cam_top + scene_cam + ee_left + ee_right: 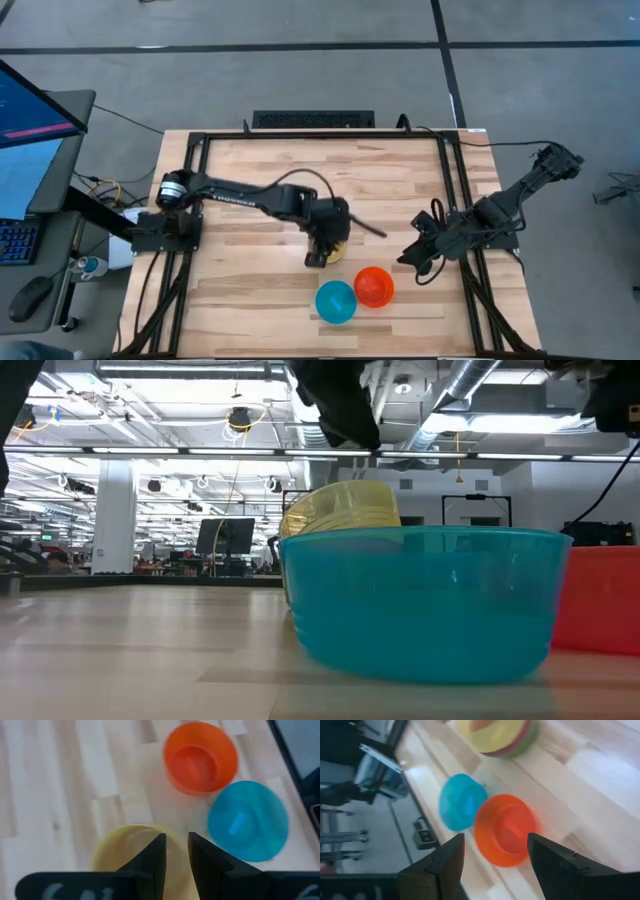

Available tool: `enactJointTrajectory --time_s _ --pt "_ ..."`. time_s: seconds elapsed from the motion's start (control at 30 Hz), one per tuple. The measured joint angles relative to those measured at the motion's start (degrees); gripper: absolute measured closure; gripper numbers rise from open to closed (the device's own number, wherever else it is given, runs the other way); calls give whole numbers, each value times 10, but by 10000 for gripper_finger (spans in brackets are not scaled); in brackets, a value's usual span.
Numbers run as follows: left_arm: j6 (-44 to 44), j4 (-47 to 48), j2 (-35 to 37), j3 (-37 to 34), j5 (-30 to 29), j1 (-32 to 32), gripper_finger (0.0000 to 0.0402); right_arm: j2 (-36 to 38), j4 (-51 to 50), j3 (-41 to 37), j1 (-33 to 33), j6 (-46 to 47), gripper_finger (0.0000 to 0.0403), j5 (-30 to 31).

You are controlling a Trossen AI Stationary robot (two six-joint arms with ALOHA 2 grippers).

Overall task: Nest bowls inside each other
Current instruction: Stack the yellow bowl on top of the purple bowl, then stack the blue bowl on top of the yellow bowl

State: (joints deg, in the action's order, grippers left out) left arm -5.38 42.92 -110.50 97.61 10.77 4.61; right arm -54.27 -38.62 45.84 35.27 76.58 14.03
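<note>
A nested stack with the yellow bowl [341,252] on top stands mid-table. Pink [504,751] and green [531,734] rims show under the yellow bowl [490,732] in the right wrist view; purple is hidden. In the low view the yellow bowl [340,508] sits askew behind the blue bowl [425,600]. My left gripper [176,851] hovers just above the stack, its fingers a narrow gap apart, touching nothing. The blue bowl [336,301] and the orange-red bowl [374,287] stand upright side by side near the near edge. My right gripper [495,855] waits open at the table's right.
A black frame [200,150] runs round the wooden table top. The blue and orange-red bowls stand close to the near edge, just near-right of the stack. Bare wood lies across the far half and to the near left. A monitor [30,110] stands off the table's left.
</note>
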Motion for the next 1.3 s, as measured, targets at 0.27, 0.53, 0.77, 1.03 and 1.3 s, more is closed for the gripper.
enactJointTrajectory --time_s 0.27,0.53,0.77,1.03,1.3 --pt "55 -63 -2 -47 0 34 331 0 -30 0 -4 15 163 10" --pt "85 -143 -2 -115 5 40 331 0 -30 0 -4 31 163 11" --pt "90 -163 24 -76 -12 45 331 -1 -30 0 -5 31 163 11" --pt "77 -149 16 -90 -36 30 331 -1 -32 0 -5 36 163 11" --pt "89 -55 21 -106 -21 73 329 -1 -69 0 -5 89 163 11"
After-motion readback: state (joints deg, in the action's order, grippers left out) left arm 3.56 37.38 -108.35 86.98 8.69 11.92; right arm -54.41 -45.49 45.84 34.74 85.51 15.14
